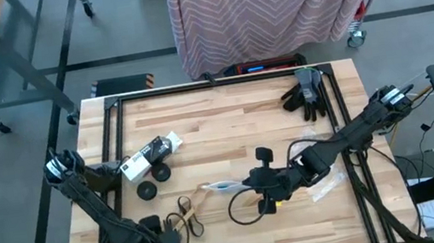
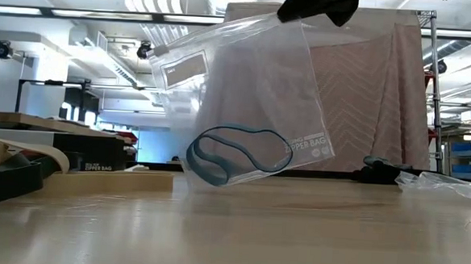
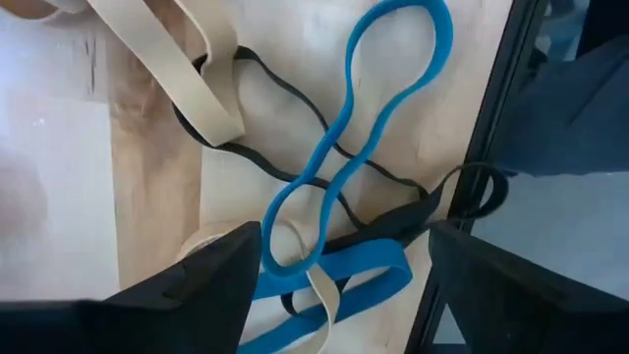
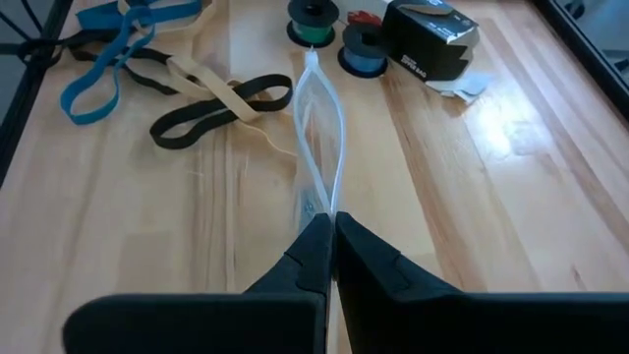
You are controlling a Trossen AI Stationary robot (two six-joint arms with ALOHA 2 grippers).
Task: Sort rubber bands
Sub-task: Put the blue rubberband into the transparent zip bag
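Observation:
A tangle of blue (image 3: 393,88), tan (image 3: 177,69) and black (image 3: 295,167) rubber bands lies on the wooden table near its front left (image 1: 186,216). My left gripper (image 3: 339,285) stands open right over the tangle, pointing down, one finger on each side of it; I cannot tell whether it touches. My right gripper (image 1: 257,186) is shut on a clear plastic bag (image 2: 246,92) at mid table. One blue rubber band (image 2: 238,155) lies curled in the bottom of that bag. My right gripper pinches the clear bag's top edge (image 4: 322,202) between its two shut fingers, which slant down from the table's right side. The bag's mouth (image 4: 316,118) gapes open beyond the fingertips. The bag hangs below the fingers (image 2: 319,3); whether its lower edge rests on the table, I cannot tell.
A black box (image 1: 148,153) and two spools (image 1: 160,173) (image 1: 145,191) sit left of centre. Dark gloves (image 1: 303,91) lie at the far right corner. Another clear bag (image 1: 330,186) lies under my right arm. A black frame (image 1: 110,129) borders the table.

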